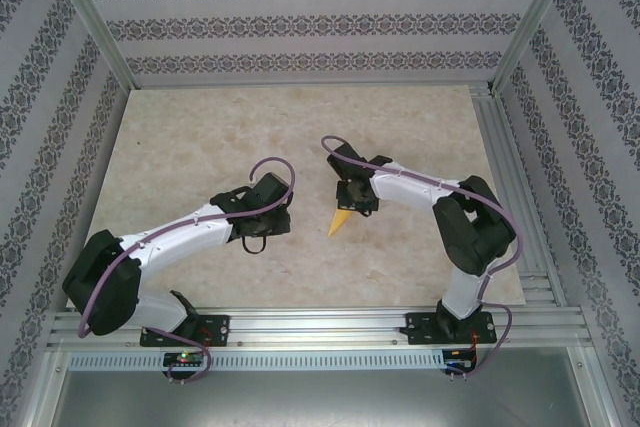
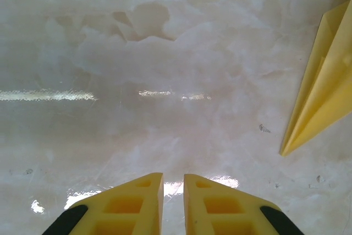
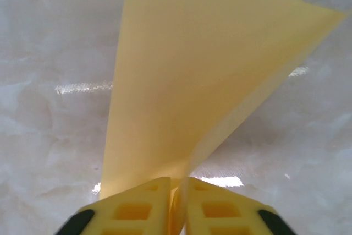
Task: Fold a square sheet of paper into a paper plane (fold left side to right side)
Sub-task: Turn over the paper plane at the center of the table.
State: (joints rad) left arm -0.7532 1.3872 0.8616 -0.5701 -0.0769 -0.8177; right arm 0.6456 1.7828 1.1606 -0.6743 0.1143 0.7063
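Pinching paper plane [image 3: 181, 81] in right fingers [image 3: 164, 188] | gripped end hidden | far end cropped

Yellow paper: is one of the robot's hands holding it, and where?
Yes. The right gripper pinches the paper plane by one edge; the left gripper holds nothing.

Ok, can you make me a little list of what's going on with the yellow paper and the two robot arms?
paper: pale-yellow paper plane, folded to a pointed dart
held by: right jaws, shut on it
tip: points toward the arm bases; whether it touches the table, cannot tell
left jaws: close together, nothing between them
left jaws and paper: side by side, apart
table: pale, marble-patterned
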